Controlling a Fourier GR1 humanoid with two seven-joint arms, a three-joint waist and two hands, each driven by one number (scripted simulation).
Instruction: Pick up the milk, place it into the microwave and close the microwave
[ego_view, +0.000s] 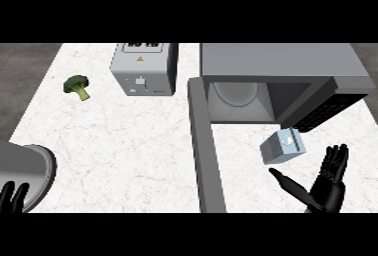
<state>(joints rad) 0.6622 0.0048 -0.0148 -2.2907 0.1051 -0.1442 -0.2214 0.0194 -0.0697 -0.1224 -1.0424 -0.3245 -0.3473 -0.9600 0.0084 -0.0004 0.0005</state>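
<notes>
The milk carton (283, 147), pale blue-grey with a gabled top, stands on the counter just in front of the microwave (280, 75). The microwave's cavity is exposed with a round turntable plate (236, 93) inside, and its door (204, 150) swings out toward me along the carton's left. My right hand (325, 186) is open at the lower right, fingers straight and thumb spread, just below and right of the carton, not touching it. My left hand (11, 199) shows only as straight fingertips at the lower left edge.
A silver toaster (144, 70) stands at the back, left of the microwave. A broccoli floret (77, 86) lies on the white marble counter (125, 150) at the far left. A grey round pan or lid (26, 172) sits at the lower left.
</notes>
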